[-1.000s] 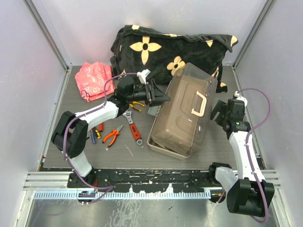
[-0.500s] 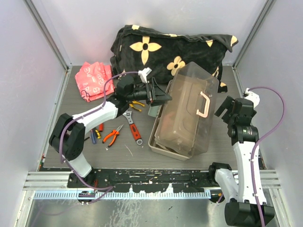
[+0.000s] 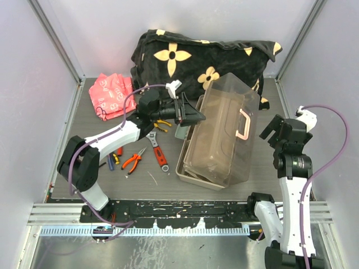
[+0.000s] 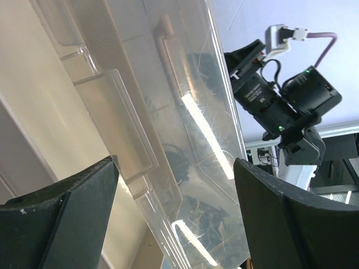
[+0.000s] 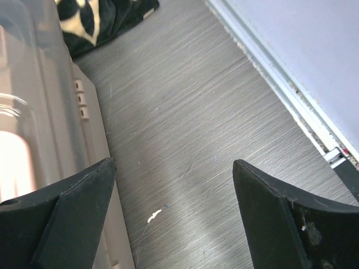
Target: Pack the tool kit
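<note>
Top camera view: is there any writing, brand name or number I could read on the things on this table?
No text can be read in any view.
Red packet: has white print, too small and blurred to read.
Toolbox: no label shows.
Black blanket: cream flower shapes only, no words.
Wrench and pliers: any markings are too small to tell.

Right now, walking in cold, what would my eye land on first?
The big see-through brown toolbox with its cream handle, right at the centre. Behind it lies a black blanket with cream flowers, and left of the box small tools are scattered, among them orange-handled pliers and a red-handled wrench. The left hand is open at the box's left side; the right hand is open off its right side.
</note>
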{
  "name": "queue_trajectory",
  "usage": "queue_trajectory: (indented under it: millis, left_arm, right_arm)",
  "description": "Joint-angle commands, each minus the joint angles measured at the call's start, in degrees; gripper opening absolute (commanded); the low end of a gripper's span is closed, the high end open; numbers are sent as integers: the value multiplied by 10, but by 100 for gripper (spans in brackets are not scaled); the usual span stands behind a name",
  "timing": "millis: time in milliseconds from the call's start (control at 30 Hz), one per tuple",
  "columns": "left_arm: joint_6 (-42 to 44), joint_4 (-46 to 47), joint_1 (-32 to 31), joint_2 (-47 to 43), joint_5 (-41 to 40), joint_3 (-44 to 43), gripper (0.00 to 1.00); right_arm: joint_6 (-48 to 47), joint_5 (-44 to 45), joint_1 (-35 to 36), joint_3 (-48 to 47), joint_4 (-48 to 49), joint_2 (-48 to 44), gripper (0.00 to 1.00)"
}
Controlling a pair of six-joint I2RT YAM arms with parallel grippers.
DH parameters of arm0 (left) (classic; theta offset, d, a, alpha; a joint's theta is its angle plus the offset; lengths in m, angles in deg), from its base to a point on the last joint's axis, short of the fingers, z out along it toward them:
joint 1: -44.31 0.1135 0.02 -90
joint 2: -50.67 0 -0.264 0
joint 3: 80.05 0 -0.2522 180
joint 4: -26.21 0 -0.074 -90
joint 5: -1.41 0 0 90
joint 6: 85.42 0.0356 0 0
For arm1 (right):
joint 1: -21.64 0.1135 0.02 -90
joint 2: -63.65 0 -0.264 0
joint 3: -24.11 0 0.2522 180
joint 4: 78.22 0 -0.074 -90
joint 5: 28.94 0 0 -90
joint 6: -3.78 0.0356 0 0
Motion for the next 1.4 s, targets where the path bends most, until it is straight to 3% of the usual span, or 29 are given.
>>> queue_trajectory:
  millis: [0,233,500,833,1100,1367]
  left_arm:
    - [-9,47,-18,-40,18,-40,84]
    - [-8,47,-36,-30,12,-54,83]
    - [-1,38,-55,-8,8,-72,83]
    - [20,14,-77,15,2,-114,82]
    - [19,17,-84,36,-7,-126,82]
    - [18,23,-91,40,-8,-135,82]
  right_arm:
    - [-7,49,1,-65,-5,-35,90]
    - [-16,37,1,-111,-12,-76,90]
    - [-47,-148,1,-125,-29,-81,90]
    - [-48,-286,1,-109,-30,-92,90]
    - [-53,-298,1,-74,-31,-105,90]
    - [-26,-317,0,-21,50,-72,90]
